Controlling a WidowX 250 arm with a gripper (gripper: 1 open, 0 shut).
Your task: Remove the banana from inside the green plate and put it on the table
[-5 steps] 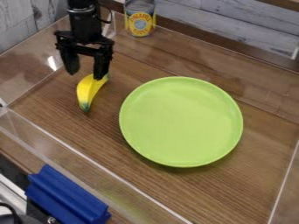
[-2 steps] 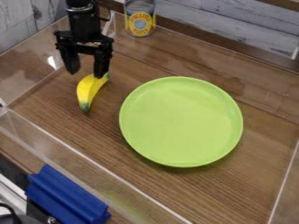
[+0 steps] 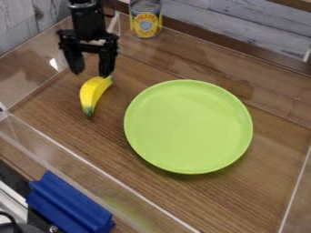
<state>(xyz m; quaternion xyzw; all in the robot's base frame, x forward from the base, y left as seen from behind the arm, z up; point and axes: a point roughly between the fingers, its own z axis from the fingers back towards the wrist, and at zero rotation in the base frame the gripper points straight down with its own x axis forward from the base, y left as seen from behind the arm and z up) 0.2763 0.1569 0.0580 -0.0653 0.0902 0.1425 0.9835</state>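
Note:
The banana (image 3: pixel 94 95) lies on the dark wood table (image 3: pixel 73 136), to the left of the green plate (image 3: pixel 188 125) and apart from it. It is yellow and curved, with its dark tip toward the front. My gripper (image 3: pixel 90 69) hangs just behind and above the banana's far end, pointing down, its black fingers (image 3: pixel 75 64) spread open with nothing between them. The plate is round, lime green and holds nothing.
Clear acrylic walls (image 3: pixel 158 196) run around the table. A yellow-labelled tin (image 3: pixel 145 23) stands at the back, behind the wall. A blue object (image 3: pixel 67 207) lies outside the front-left corner.
The gripper has lifted very slightly off the banana's far end. The banana and plate have not moved.

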